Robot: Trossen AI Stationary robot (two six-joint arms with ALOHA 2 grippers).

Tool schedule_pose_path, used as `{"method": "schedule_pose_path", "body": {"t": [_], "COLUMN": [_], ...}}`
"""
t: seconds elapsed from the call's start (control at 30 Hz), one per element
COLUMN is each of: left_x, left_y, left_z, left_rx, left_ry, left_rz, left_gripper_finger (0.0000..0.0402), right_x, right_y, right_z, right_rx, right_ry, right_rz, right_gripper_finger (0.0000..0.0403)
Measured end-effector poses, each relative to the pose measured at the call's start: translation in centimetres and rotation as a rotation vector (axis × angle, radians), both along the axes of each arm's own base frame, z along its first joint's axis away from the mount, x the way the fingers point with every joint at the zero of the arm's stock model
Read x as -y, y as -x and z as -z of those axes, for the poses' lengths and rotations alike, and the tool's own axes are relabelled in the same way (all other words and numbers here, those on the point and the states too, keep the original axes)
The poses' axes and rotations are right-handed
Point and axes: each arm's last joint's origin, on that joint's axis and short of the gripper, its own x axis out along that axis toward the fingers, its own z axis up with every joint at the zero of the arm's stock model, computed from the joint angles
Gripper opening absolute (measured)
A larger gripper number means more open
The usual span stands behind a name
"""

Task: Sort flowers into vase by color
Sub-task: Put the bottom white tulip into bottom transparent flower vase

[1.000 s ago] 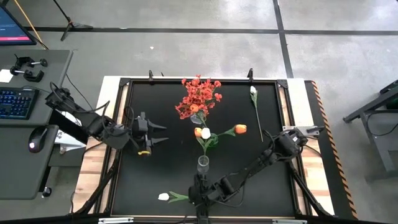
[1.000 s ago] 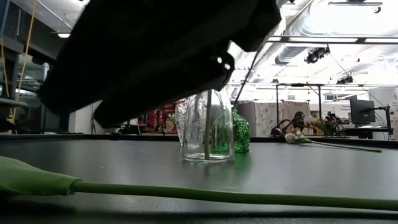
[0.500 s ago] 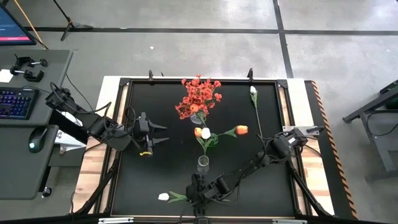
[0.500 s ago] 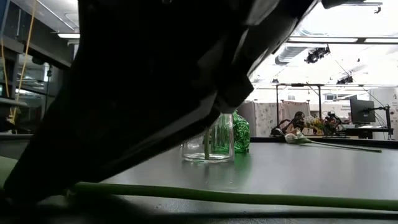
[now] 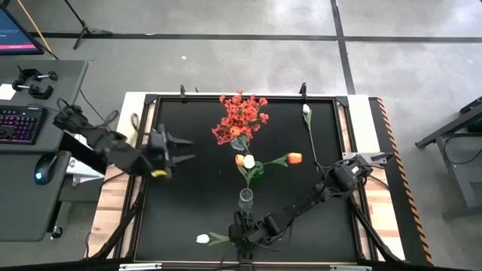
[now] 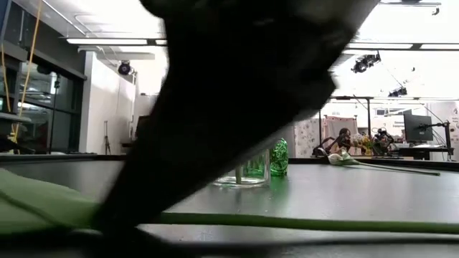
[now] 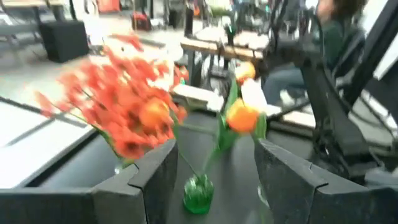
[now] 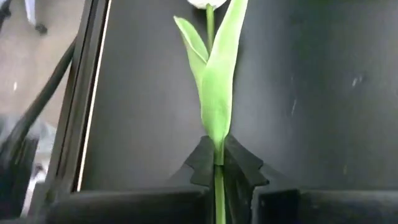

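A white tulip (image 5: 202, 239) lies near the table's near edge, its stem (image 6: 301, 224) flat on the black top. My right gripper (image 8: 217, 157) is low over it (image 5: 230, 237) and shut on the stem. Red blossom sprays (image 5: 241, 117) stand in a vase at the middle. Orange tulips (image 5: 292, 157) and a white one stand in a green vase (image 5: 254, 170). A clear vase (image 5: 245, 198) stands nearer. Another white tulip (image 5: 306, 111) lies at the far right. My left gripper (image 5: 178, 147) hangs open at the left, facing the vases (image 7: 211, 177). My right gripper pinches the white tulip's green stem (image 8: 217, 180) between its two fingertips, just behind the leaves (image 8: 214, 93). The fingers come low from the table's right and lie roughly along the stem. The blossom end and the stem lie on the table.
The black top is framed by a rail (image 5: 147, 173) with wooden margins outside it. A desk with a keyboard (image 5: 16, 124) and mouse stands beyond the left edge. Bare black surface lies left of the vases and at the near right.
My left gripper has drawn back toward the table's left and far edges. My right gripper has sunk lower over the white tulip's stem at the near edge and now fills most of the low view.
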Motion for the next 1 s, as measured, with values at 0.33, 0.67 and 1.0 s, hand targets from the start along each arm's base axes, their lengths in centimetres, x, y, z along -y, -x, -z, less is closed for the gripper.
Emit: {"method": "schedule_pose_path", "body": {"t": [0.33, 0.67, 1.0], "left_x": [-2.3, -1.8, -1.2], "left_y": [3.8, 4.1, 3.5], "left_z": [-3.0, -3.2, -3.2], "left_rx": [0.160, 0.173, 0.180], "left_ry": [0.042, 0.054, 0.063], "left_rz": [-0.005, 0.041, 0.057], "left_gripper_finger": [0.0199, 0.0199, 0.0199], "right_x": [0.4, -2.8, 2.7], "right_y": [7.0, 13.5, 9.6], "right_z": [-9.5, -11.3, -12.3], "right_rx": [-0.190, 0.089, 1.060], "right_ry": [0.158, -0.120, -0.299], "right_rz": [-0.125, 0.119, 0.217], "right_gripper_finger": [0.0001, 0.0001, 0.0000]}}
